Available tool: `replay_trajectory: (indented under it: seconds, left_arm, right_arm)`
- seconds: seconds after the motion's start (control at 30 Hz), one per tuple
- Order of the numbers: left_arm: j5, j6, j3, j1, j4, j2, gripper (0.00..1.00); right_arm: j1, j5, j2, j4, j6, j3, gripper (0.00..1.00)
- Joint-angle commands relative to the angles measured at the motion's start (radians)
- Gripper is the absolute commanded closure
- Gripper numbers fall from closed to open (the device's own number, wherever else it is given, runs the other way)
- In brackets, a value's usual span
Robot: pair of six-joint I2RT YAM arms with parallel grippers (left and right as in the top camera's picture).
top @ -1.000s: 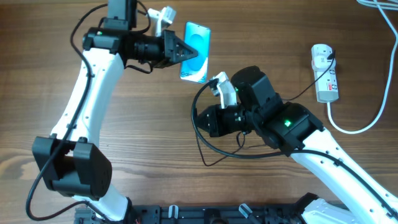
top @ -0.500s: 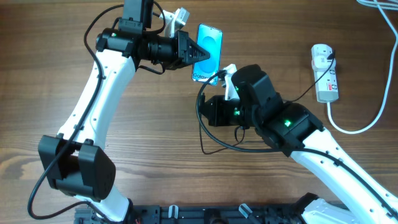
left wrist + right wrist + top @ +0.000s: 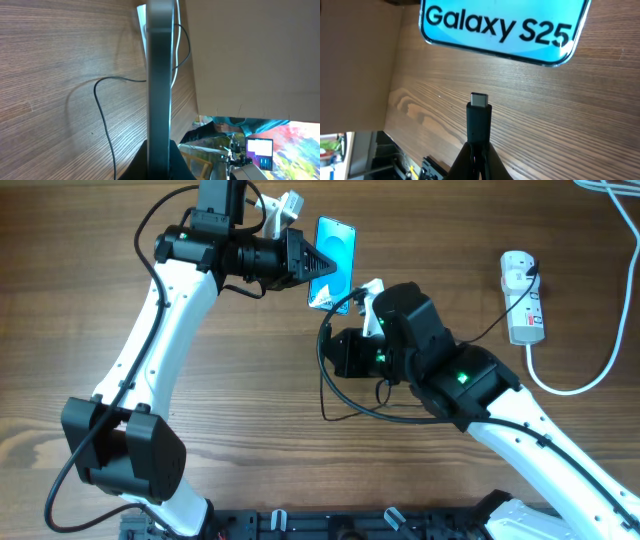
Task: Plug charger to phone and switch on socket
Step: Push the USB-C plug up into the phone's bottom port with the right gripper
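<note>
My left gripper [image 3: 312, 268] is shut on the phone [image 3: 334, 262] and holds it above the table at the upper middle, turquoise screen up. In the left wrist view the phone [image 3: 159, 75] shows edge-on between my jaws. My right gripper [image 3: 338, 352] is shut on the charger's black connector [image 3: 479, 117], its metal tip pointing at the phone's "Galaxy S25" end [image 3: 500, 27], a short gap apart. The thin black charger cable [image 3: 335, 405] loops under my right arm. The white socket [image 3: 522, 298] lies at the right.
A thick white cord [image 3: 590, 370] curves from the socket along the right edge. The black cable [image 3: 102, 115] hangs above the wooden table under my right gripper. A cardboard-coloured wall [image 3: 250, 55] stands beyond the table's edge.
My left arm swung right and carried the phone towards the right gripper. My right gripper moved up towards the phone with the connector. Little changed in the last half second.
</note>
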Motion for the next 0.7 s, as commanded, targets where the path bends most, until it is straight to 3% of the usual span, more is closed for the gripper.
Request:
replay_trajectory:
  seconds: [0.0,0.33,0.5,0.67]
  left_arm:
    - [0.013,0.016,0.001,-0.002,0.008,-0.023,0.96]
    - [0.018,0.019,0.001,-0.004,0.010,-0.023,0.96]
    - [0.022,0.106,0.001,-0.009,0.006,-0.023,0.96]
    - [0.022,0.121,0.001,-0.030,0.006,-0.023,0.96]
  right_arm:
    - [0.001,0.018,-0.014,0.016,0.028,0.019,0.96]
    - [0.001,0.017,0.032,0.006,0.025,0.018,0.96]
    - [0.001,0.019,0.037,0.043,0.024,0.019,0.96]
    - [-0.006,0.028,0.038,0.042,0.024,0.018,0.96]
